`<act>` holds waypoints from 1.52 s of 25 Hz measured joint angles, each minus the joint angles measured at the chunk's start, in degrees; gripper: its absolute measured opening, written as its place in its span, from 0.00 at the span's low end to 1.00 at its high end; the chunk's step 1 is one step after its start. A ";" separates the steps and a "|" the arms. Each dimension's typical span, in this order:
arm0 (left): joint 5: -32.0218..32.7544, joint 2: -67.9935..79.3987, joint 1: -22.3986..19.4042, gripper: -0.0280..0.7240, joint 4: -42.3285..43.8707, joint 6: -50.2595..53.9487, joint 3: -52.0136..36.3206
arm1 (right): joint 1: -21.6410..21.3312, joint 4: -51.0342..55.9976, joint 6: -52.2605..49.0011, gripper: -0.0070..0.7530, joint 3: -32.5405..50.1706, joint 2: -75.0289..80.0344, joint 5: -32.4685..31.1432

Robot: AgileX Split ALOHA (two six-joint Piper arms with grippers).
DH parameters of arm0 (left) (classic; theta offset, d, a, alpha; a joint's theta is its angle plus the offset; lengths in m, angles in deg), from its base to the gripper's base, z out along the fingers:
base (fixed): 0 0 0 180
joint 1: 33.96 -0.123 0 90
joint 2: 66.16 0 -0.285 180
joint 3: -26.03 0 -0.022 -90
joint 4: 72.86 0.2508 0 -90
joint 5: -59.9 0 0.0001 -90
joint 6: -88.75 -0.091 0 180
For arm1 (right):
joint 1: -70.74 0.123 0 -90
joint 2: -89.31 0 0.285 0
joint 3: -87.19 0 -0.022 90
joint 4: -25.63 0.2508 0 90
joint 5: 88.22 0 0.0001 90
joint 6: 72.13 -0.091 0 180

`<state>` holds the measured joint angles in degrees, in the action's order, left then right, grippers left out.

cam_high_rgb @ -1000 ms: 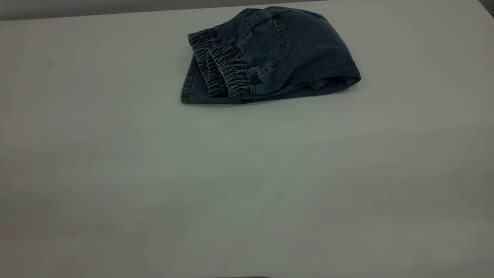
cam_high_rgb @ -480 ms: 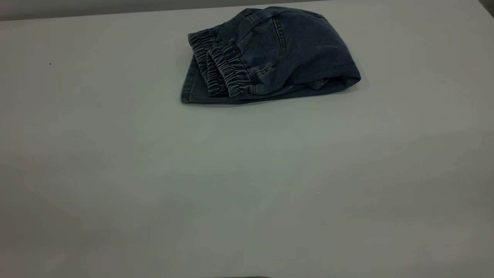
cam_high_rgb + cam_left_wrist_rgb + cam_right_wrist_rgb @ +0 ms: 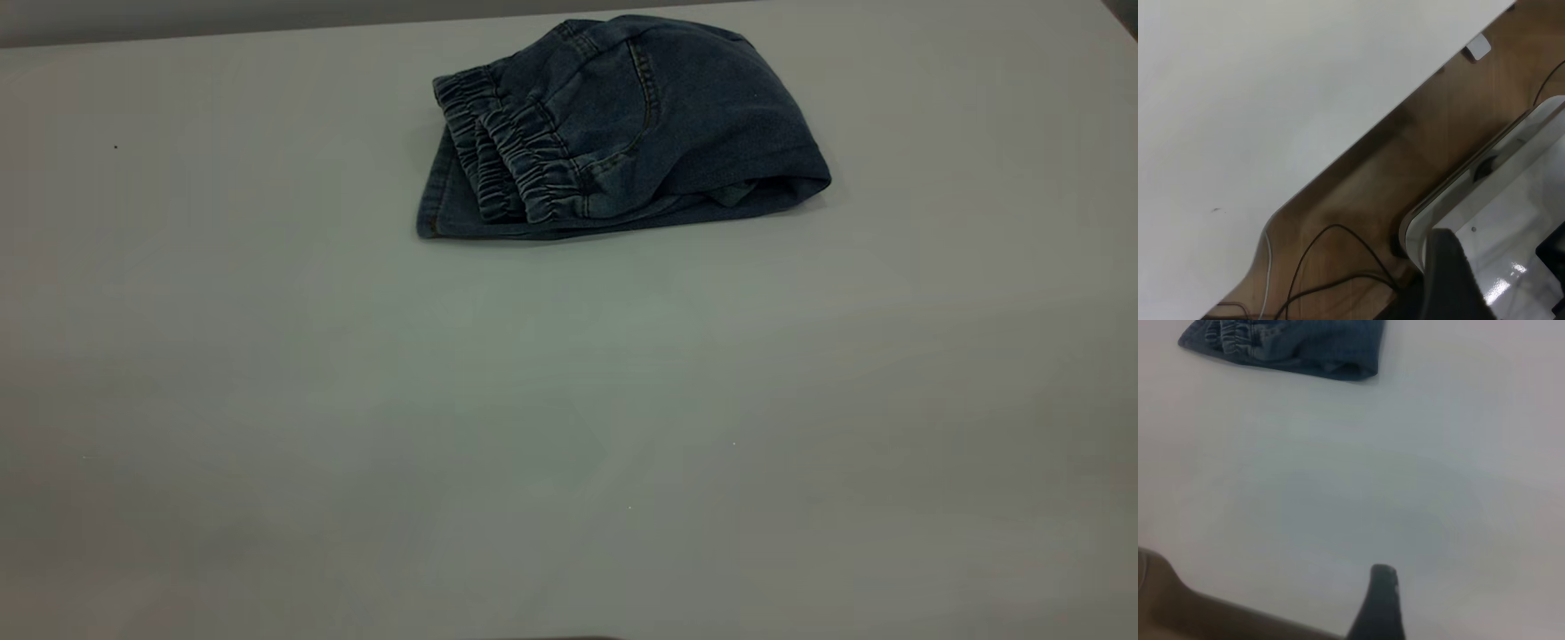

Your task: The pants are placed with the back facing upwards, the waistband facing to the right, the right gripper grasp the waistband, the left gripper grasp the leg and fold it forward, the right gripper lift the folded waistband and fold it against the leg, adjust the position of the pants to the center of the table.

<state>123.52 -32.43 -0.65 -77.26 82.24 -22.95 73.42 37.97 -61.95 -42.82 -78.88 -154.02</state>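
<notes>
The pants [image 3: 622, 124] lie folded into a compact denim bundle at the far middle of the table [image 3: 569, 400]. A back pocket faces up, and the gathered waistband [image 3: 511, 164] lies doubled along the bundle's left side. The printed leg is hidden inside the fold. Neither gripper appears in the exterior view. The right wrist view shows the pants [image 3: 1291, 347] far off across bare tabletop, with only a dark part of my right gripper [image 3: 1381, 603] in view. My left gripper [image 3: 1448, 277] hangs beyond the table's edge, touching nothing.
In the left wrist view the table edge [image 3: 1358, 143] runs diagonally. Beyond it is a brown floor with black cables [image 3: 1331, 260] and a glossy pale base plate [image 3: 1511, 220]. A small white tab [image 3: 1477, 47] sits by the edge.
</notes>
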 joint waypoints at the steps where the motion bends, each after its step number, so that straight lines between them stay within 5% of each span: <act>1: -0.05 0.00 0.00 0.52 0.00 0.00 0.00 | 0.00 0.00 0.00 0.76 0.00 0.00 0.00; 11: -0.05 -2.43 -1.65 0.52 -0.16 0.02 0.00 | 0.00 0.06 0.00 0.76 0.00 0.00 0.00; 20: 0.29 -18.47 -23.60 0.52 -0.10 -0.03 0.00 | 0.00 0.10 0.00 0.76 0.00 -0.34 0.00; 26: 0.69 -25.38 -33.76 0.52 -0.10 -0.03 0.00 | 0.00 0.29 0.00 0.76 0.00 -2.44 0.00; 38: 1.03 -26.97 -35.00 0.52 -0.15 -0.08 0.00 | 0.00 0.55 0.00 0.76 0.00 -4.63 -0.05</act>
<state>124.55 -59.41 -35.65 -77.41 82.17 -22.95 73.42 38.52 -61.95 -42.82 -83.51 -154.07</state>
